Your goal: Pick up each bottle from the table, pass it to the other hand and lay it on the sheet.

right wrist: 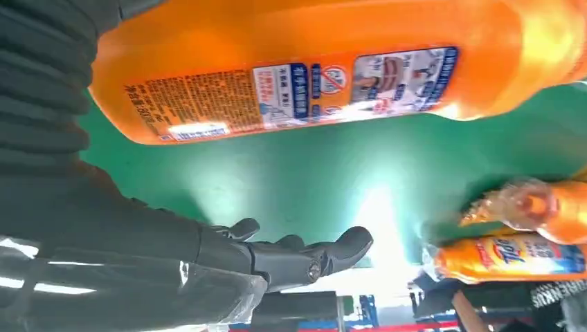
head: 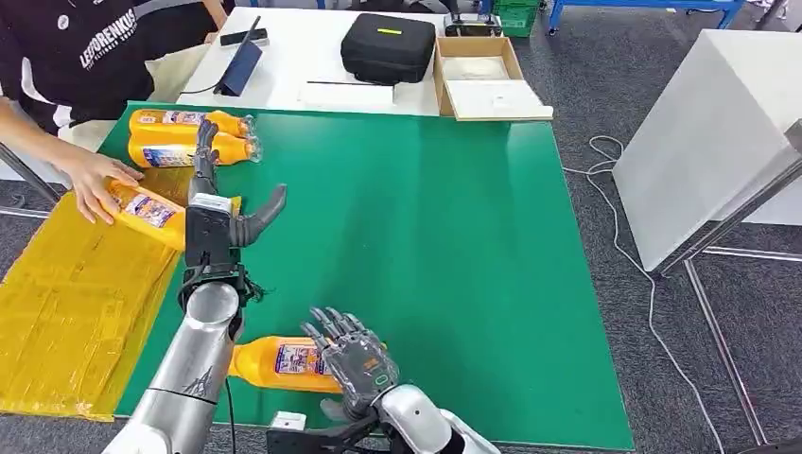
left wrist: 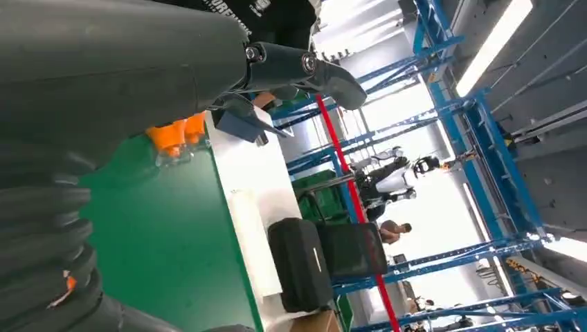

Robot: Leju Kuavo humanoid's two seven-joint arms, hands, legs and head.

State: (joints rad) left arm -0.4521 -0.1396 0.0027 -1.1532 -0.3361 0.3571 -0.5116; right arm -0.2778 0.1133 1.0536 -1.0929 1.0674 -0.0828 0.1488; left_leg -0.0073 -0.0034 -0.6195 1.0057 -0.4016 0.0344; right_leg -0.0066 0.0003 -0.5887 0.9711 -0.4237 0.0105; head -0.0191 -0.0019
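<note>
An orange bottle [head: 279, 363] lies on its side near the front edge of the green table [head: 435, 265]. My right hand [head: 352, 357] hovers at its base end with fingers spread, holding nothing. In the right wrist view the bottle [right wrist: 311, 76] looms close, with a gap of green between it and my fingers [right wrist: 311, 254]. My left hand [head: 225, 216] is raised and open beside the yellow sheet [head: 66, 303]. A person's hand [head: 90, 184] rests on another bottle [head: 147, 212] lying on the sheet. Two more bottles [head: 189, 137] lie side by side at the table's far left corner.
Behind the green table stands a white table with a black case [head: 388, 45], an open cardboard box [head: 482, 80] and a dark tablet stand [head: 238, 64]. A white cabinet [head: 709, 142] stands to the right, with a cable [head: 624, 246] on the floor.
</note>
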